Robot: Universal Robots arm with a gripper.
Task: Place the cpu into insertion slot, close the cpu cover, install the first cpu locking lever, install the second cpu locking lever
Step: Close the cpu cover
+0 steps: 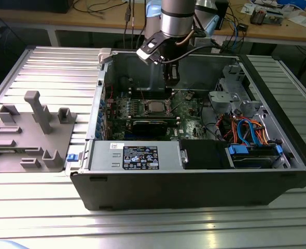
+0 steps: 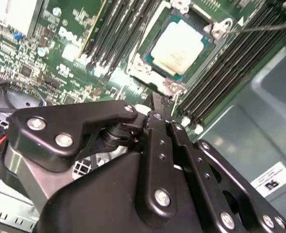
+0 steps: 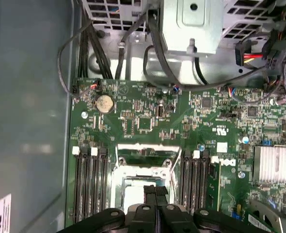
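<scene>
The black two-finger gripper (image 3: 155, 195) hangs directly over the socket area with its fingers (image 3: 150, 193) pressed together and nothing between them. The small square cpu with a dull silver-grey metal top (image 2: 178, 46) lies flat inside the insertion slot, a square motherboard socket with a pale metal rim (image 2: 168, 86), clear of the fingertips.

The second wrist view shows the whole chip and one thin wire locking lever (image 2: 264, 27) reaching away from a socket corner. In the first wrist view the fingers hide part of the chip. The cpu cover, a thin silvery square frame (image 3: 148, 147), appears raised at the socket's far edge, with green board visible through its window.

There is one chip, one cover, and two banks of long black memory slots (image 3: 90, 184), one on either side of the socket. A round silver coin battery (image 3: 104, 103) and a finned silver heatsink (image 3: 276, 164) also sit on the green board.

The exterior view shows the arm reaching down into the open black computer case (image 1: 194, 192) on the ribbed aluminium table (image 1: 142, 228). A grey plastic fixture tray (image 1: 33, 135) lies on the exterior view's left.
</scene>
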